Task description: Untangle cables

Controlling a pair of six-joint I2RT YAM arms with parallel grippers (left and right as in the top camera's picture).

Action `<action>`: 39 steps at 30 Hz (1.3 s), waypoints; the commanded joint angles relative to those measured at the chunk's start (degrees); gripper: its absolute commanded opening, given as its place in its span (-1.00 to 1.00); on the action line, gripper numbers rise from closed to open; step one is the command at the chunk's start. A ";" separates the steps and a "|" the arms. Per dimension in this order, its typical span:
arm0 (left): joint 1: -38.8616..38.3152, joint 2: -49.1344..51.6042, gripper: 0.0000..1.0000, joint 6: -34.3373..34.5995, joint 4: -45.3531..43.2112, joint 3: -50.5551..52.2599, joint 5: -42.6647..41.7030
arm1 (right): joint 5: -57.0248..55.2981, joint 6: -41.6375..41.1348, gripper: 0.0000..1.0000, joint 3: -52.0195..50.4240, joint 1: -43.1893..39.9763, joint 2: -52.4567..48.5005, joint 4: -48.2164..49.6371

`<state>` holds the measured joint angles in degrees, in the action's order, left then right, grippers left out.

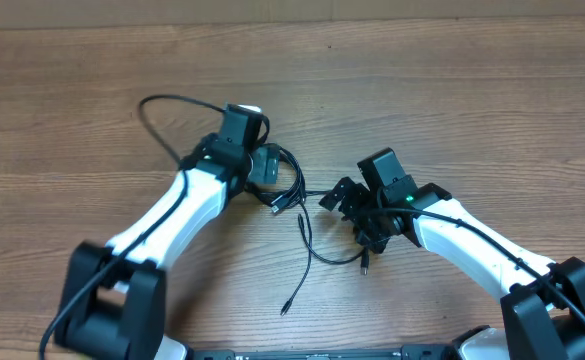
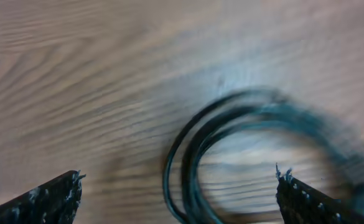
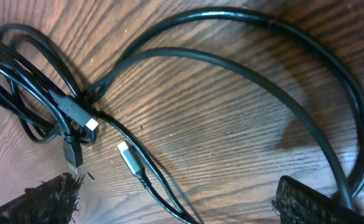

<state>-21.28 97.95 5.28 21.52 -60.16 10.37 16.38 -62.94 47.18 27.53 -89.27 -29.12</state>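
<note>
We see a brown wood-grain tabletop (image 1: 72, 120); on it lie thin black cables (image 3: 63, 106), looped and crossing, two silver-tipped plugs (image 3: 129, 158) just beside each other.

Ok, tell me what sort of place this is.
Likely a robotics lab bench: a brown wood-grain tabletop, a white left robot arm and a white right arm, and thin black tangled cables.

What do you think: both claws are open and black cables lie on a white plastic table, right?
No: the table is brown wood, not white plastic, as the overhead view shows. The left claw and right claw are open and black cables lie on it.
</note>
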 commanded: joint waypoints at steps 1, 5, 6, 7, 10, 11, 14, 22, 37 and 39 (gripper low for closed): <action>-0.02 6.12 0.96 -21.86 -2.14 -0.74 0.09 | -1.36 0.46 0.99 0.02 0.26 0.22 0.44; -0.11 9.88 0.92 -24.00 -7.80 -0.74 0.07 | -1.44 0.50 1.00 0.02 0.26 0.22 0.37; -0.11 10.16 0.92 -24.00 -9.01 -0.74 0.09 | -1.75 0.48 1.00 0.02 0.26 0.22 0.28; -0.11 10.16 0.91 -23.98 -10.16 -0.74 0.09 | -2.03 0.48 1.00 0.02 0.26 0.22 0.24; -0.11 10.14 0.90 -23.98 -13.20 -0.76 0.02 | -2.25 0.46 1.00 0.02 0.26 0.22 0.26; -0.11 10.14 0.90 -24.00 -13.90 -0.74 0.02 | -2.25 0.46 1.00 0.02 0.26 0.22 0.28; -0.11 10.14 0.89 -25.62 -14.16 -0.76 -3.19 | -2.25 0.44 1.00 0.02 0.26 0.22 0.31; -0.11 10.16 0.79 -30.62 -15.89 -0.74 -14.03 | -2.25 0.44 1.00 0.02 0.26 0.22 0.48; -0.07 10.71 0.73 -36.68 -18.64 -0.74 -14.47 | -2.25 0.44 1.00 0.02 0.26 0.22 0.76; -0.02 10.71 0.71 -37.73 -18.60 -0.74 -14.45 | -2.25 0.42 0.99 0.02 0.26 0.22 0.76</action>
<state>-21.28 107.81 -28.51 3.27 -60.27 -3.03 14.76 -62.94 47.18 27.53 -89.27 -28.53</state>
